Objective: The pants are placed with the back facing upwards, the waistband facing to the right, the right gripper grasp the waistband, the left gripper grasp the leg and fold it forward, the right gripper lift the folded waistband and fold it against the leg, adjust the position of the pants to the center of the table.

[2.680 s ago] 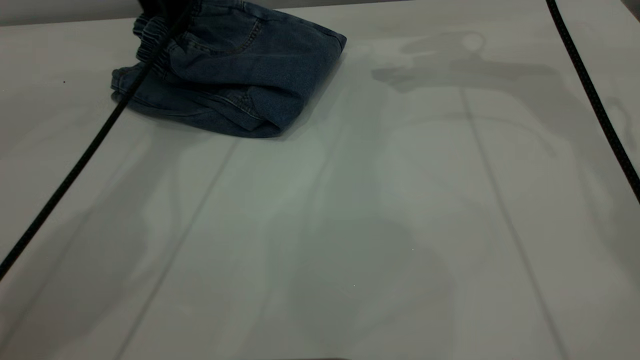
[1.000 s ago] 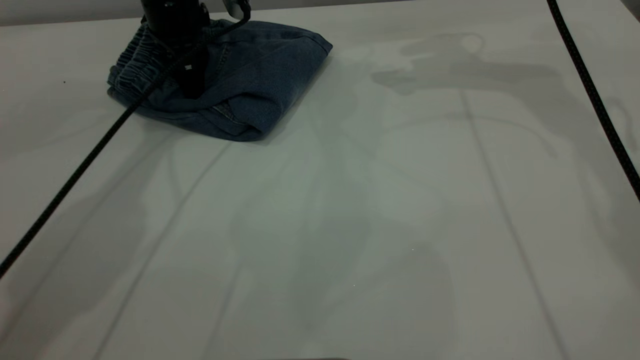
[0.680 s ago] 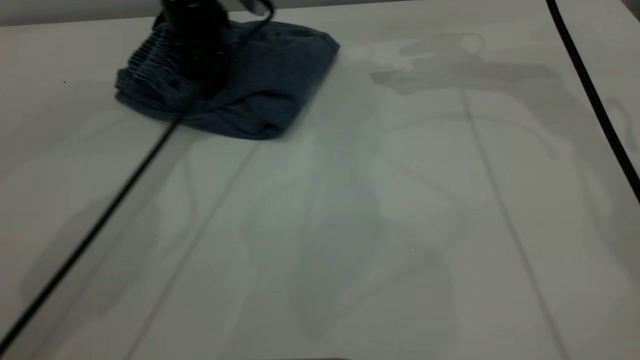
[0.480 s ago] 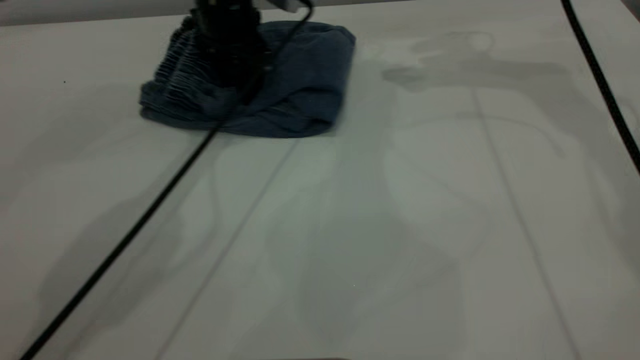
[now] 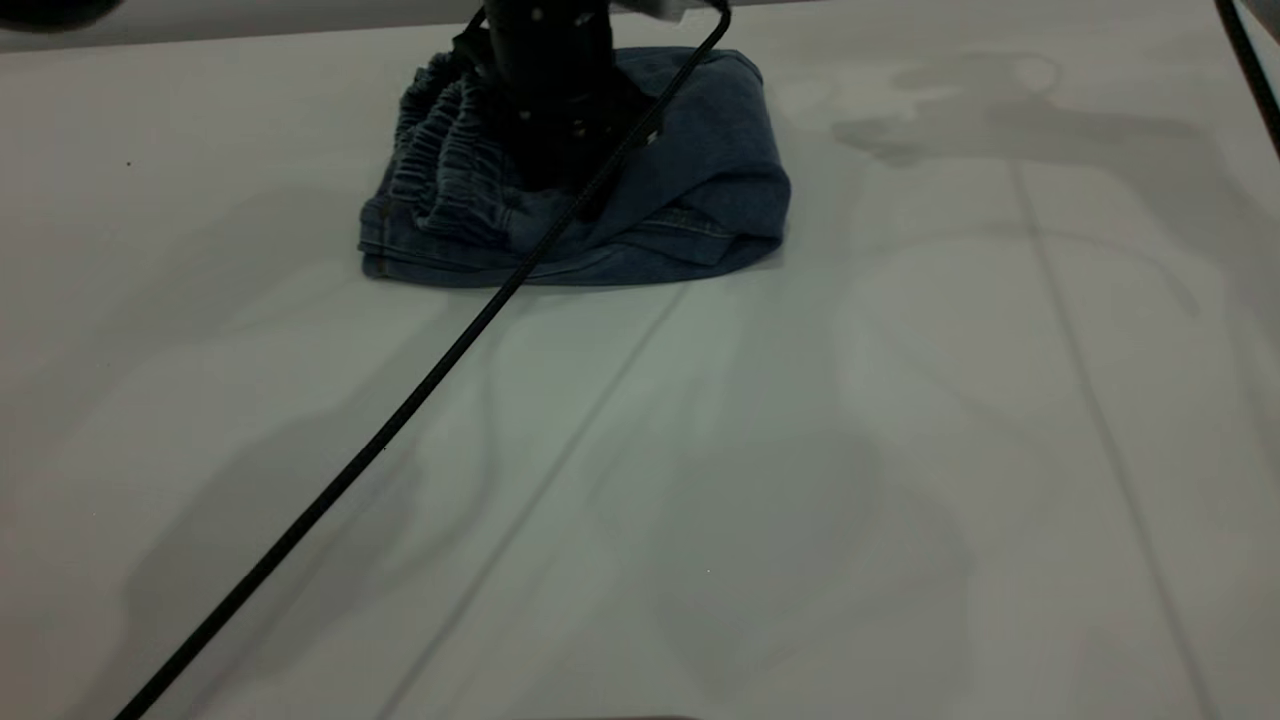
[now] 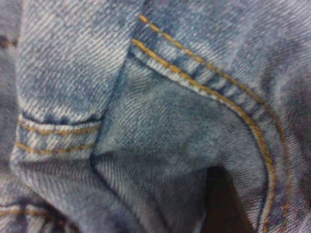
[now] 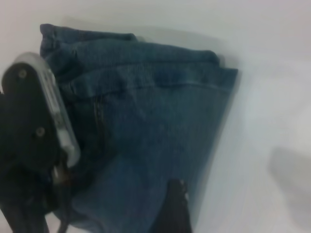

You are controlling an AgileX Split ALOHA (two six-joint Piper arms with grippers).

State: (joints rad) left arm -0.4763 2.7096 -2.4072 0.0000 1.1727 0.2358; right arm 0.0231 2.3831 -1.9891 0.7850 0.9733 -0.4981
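Observation:
The pants (image 5: 700,170) lie folded into a small denim bundle at the far middle of the table (image 5: 800,450). The ruffled waistband (image 5: 440,170) is on the bundle's left side. The printed leg is hidden inside the fold. My left gripper (image 5: 560,170) stands on top of the bundle and is open, pressed on the pants; its wrist view is filled with denim and orange seams (image 6: 204,82), with one dark finger (image 6: 218,204) sunk in the cloth. My right gripper (image 7: 214,218) hovers open above the bundle's edge, holding nothing, and is outside the exterior view.
The left arm's black cable (image 5: 400,420) runs diagonally from the near left corner up to the gripper. Another black cable (image 5: 1255,60) crosses the far right corner. Arm shadows fall on the white tabletop.
The left gripper came down onto the folded pants at the far left. It then slid them to the right, to the middle of the far side. The cable swung along with it.

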